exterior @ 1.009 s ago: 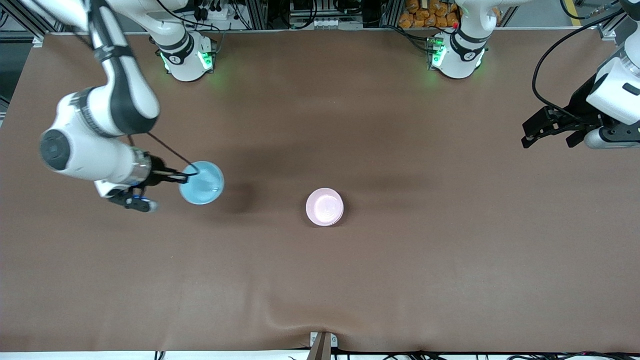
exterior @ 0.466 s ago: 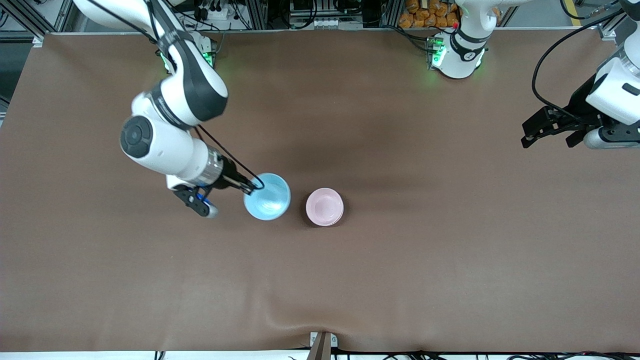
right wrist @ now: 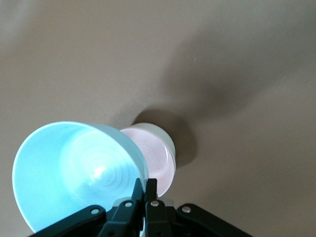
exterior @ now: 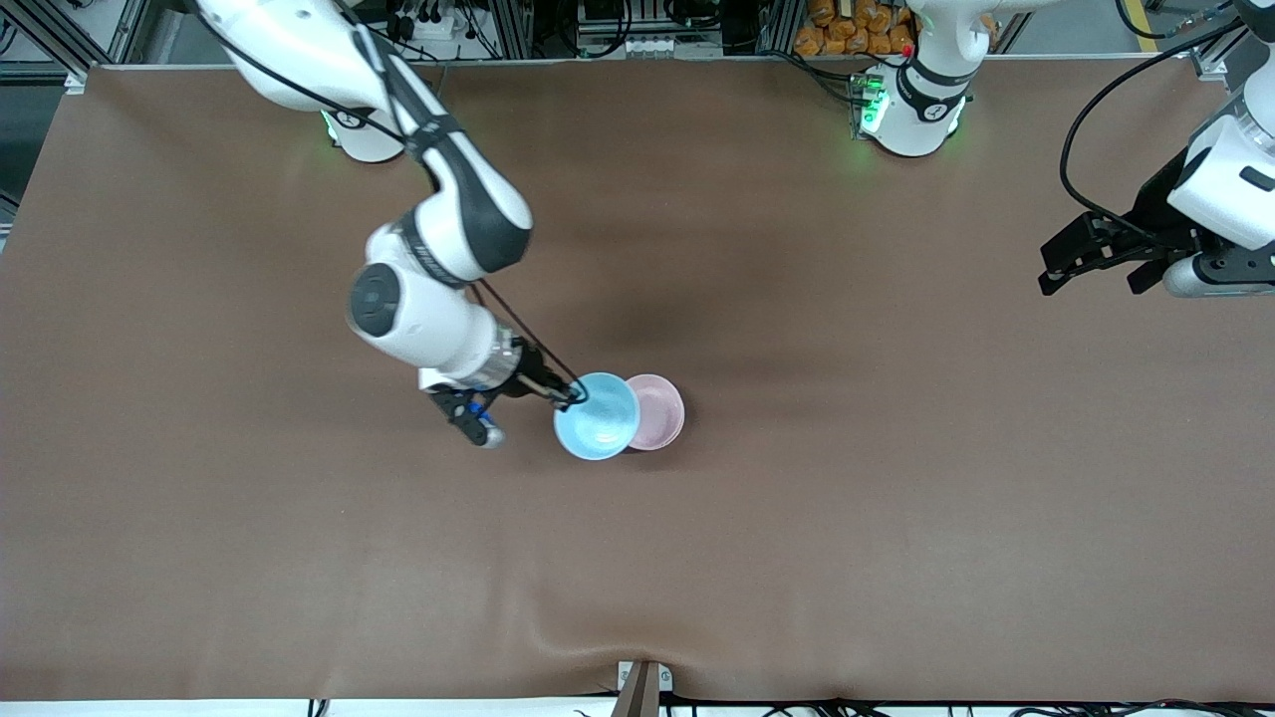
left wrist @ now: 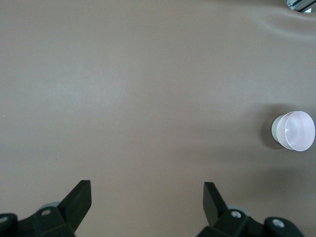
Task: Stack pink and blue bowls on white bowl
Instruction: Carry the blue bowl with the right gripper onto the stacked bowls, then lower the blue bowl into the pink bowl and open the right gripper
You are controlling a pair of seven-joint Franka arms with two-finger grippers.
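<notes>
Pinching the blue bowl's [exterior: 596,429] rim, the right hand [exterior: 572,395] has carried it closer, now overlapping the pink bowl [exterior: 659,410].

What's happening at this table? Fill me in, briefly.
The right arm's pincer is pinching the rim of a small glossy sky-blue bowl and holds it in the air, partly over a pale pink glossy bowl that sits nested on a white bowl near the middle of the brown table. The blue bowl is not yet set down on the stack. The left arm's pincer waits, open, above the table at its own end.
</notes>
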